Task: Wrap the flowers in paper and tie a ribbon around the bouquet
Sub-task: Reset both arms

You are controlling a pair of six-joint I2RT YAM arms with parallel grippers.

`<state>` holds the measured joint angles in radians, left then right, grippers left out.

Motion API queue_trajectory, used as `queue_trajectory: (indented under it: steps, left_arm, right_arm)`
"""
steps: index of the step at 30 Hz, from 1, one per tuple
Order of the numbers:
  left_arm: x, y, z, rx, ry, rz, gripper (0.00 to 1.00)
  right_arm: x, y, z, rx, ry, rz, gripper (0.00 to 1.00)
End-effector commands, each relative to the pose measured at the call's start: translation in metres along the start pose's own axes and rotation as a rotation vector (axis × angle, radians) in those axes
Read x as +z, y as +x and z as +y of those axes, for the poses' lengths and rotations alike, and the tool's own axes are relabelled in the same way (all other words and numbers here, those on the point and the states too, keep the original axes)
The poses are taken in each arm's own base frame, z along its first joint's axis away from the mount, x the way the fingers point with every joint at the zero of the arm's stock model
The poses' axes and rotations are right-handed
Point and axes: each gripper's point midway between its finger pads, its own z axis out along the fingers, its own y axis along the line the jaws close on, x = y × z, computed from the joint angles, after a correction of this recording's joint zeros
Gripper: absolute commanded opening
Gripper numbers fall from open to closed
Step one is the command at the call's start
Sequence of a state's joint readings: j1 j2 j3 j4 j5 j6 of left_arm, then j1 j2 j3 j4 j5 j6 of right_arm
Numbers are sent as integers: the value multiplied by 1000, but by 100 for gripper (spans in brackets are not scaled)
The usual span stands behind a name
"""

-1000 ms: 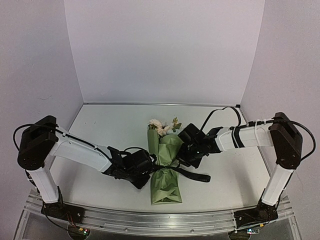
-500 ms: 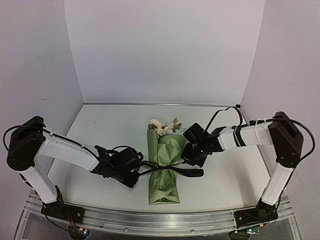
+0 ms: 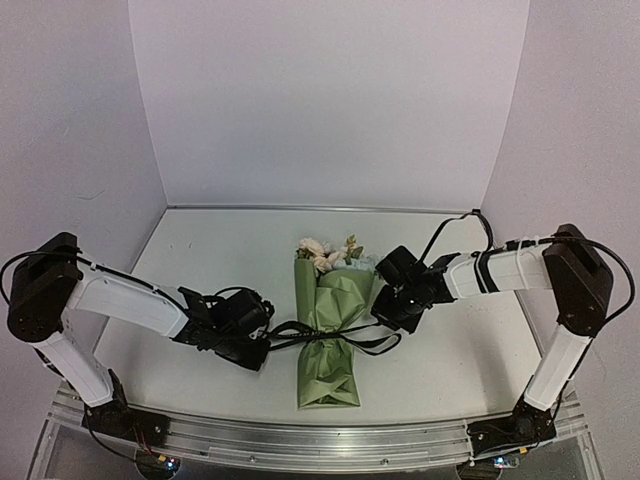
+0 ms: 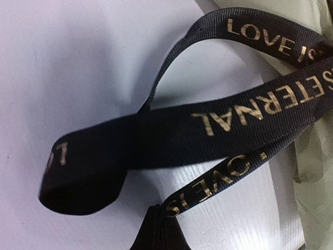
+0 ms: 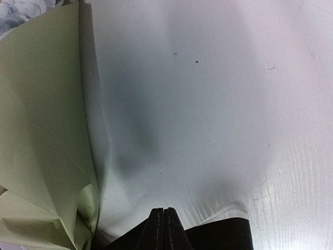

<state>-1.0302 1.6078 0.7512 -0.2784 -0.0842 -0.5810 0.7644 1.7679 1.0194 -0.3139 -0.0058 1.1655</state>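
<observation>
The bouquet (image 3: 329, 345) lies in the middle of the table, an olive-green paper (image 3: 338, 300) cone with cream flowers (image 3: 322, 252) at its far end. A black ribbon (image 3: 322, 336) with gold lettering crosses the cone's waist. To the left of the cone, my left gripper (image 3: 263, 343) is shut on one strand of the ribbon (image 4: 229, 174), which ends at the fingertips (image 4: 158, 221). My right gripper (image 3: 388, 316) is to the right of the cone, shut, with ribbon (image 5: 223, 235) running under its fingertips (image 5: 164, 216). Paper (image 5: 41, 130) fills the left of that view.
White walls close the table in at the back and on both sides. A loop of ribbon (image 3: 380, 345) trails on the table to the right of the cone. The aluminium rail (image 3: 320, 440) with both arm bases runs along the near edge.
My left gripper has drawn back to the left, away from the cone, pulling its strand out. The right gripper has shifted slightly right, and the ribbon's right tail has shortened.
</observation>
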Motion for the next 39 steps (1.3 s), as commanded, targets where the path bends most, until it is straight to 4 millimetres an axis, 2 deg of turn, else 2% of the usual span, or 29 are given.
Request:
queue_trajectory:
  steps: [1, 9, 10, 11, 12, 15, 17, 18, 20, 21, 22, 26, 29, 32, 35, 39]
  left_arm:
    - [1, 22, 21, -40, -48, 72, 0]
    - [-3, 18, 11, -30, 2, 70, 1]
    - [-5, 15, 8, -27, 13, 61, 7]
    - [-9, 10, 6, -26, 21, 45, 18]
    - [-14, 4, 3, -26, 29, 27, 30]
    - [-32, -16, -5, -26, 52, -37, 63]
    - [-49, -36, -11, -31, 76, -95, 92]
    - [-57, -44, -12, -39, 85, -120, 98]
    - [-75, -63, -15, -58, 114, -176, 100]
    - [-84, -73, -15, -71, 129, -205, 100]
    - [-94, -88, -13, -95, 146, -238, 100]
    - [-123, -141, 2, -189, 202, -333, 100]
    - [-145, -182, 24, -275, 211, -428, 100]
    - [-156, -214, 52, -362, 187, -492, 100]
    - [-156, -237, 72, -416, 169, -516, 100]
    - [-157, -247, 91, -445, 111, -554, 100]
  right_arm:
    - [-13, -15, -4, -14, 4, -57, 0]
    - [-17, -16, 2, -41, -10, -53, 0]
    - [-19, -15, 4, -53, -19, -48, 0]
    - [-22, -15, 7, -64, -30, -46, 2]
    - [-25, -16, 9, -75, -36, -45, 8]
    - [-39, -18, 13, -115, -61, -52, 40]
    - [-51, -19, 15, -150, -73, -58, 62]
    - [-56, -20, 15, -166, -80, -63, 69]
    - [-69, -22, 16, -196, -100, -81, 85]
    - [-75, -24, 16, -221, -104, -93, 97]
    - [-81, -26, 12, -242, -92, -104, 98]
    - [-111, -44, 0, -308, -60, -197, 98]
    - [-132, -61, -12, -323, -40, -258, 98]
    - [-149, -75, -24, -308, -44, -298, 98]
    - [-165, -88, -34, -298, -58, -338, 98]
    - [-185, -97, -37, -349, -59, -387, 98]
